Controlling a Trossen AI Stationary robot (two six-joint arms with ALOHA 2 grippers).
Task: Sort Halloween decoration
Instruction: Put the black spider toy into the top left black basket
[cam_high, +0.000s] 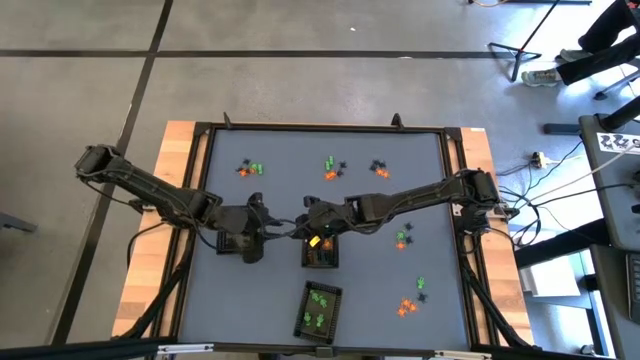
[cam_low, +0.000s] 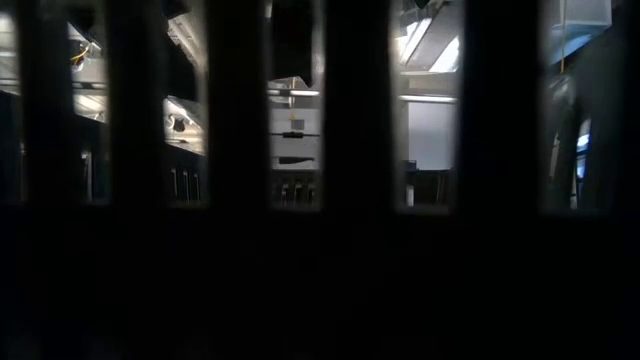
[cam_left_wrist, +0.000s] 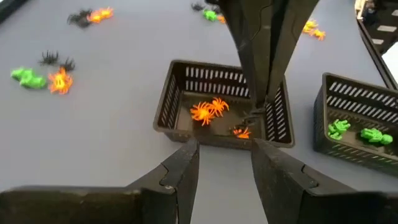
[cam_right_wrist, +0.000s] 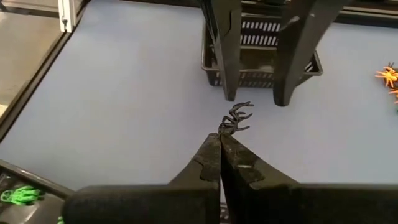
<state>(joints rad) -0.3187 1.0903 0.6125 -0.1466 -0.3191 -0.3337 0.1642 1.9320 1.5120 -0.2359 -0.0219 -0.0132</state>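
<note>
Scene: grey counter (cam_high: 300, 190) in a dark frame, both arms meeting mid-counter, three small dark slatted trays in the near half.
Right claw: right claw (cam_right_wrist: 219, 138) fingers pressed together, pinching a black spider (cam_right_wrist: 236, 118) by its legs. Spider hangs at the fingertips high above bare counter.
Right claw position: in the high view the right claw sits at counter centre, at the far edge of the middle tray (cam_high: 320, 252).
Left claw: left claw (cam_left_wrist: 227, 168) fingers spread, nothing between them. It faces the right claw from close by.
Left claw position: between the left and middle trays, left of centre in the high view.
In the way: in the right wrist view the left claw's two dark fingers (cam_right_wrist: 227, 50) stand right behind the spider, between it and the left tray. In the left wrist view the right arm hangs in front of the middle tray and hides part of its far wall.
Middle tray contents: orange spiders (cam_left_wrist: 208, 111) on the floor.
Near tray: near tray (cam_left_wrist: 357, 106) holds green trinkets (cam_left_wrist: 360, 132), just beside the middle tray.
Loose decoration: mixed orange, green and black clusters (cam_high: 333, 168) along the far side of the counter, more near the right edge (cam_high: 408, 302).
Left tray contents: cannot tell.
Low view: blocked by dark upright bars (cam_low: 230, 120); only room lights show through the gaps.
Around: cables and equipment on the floor to the right of the counter.
</note>
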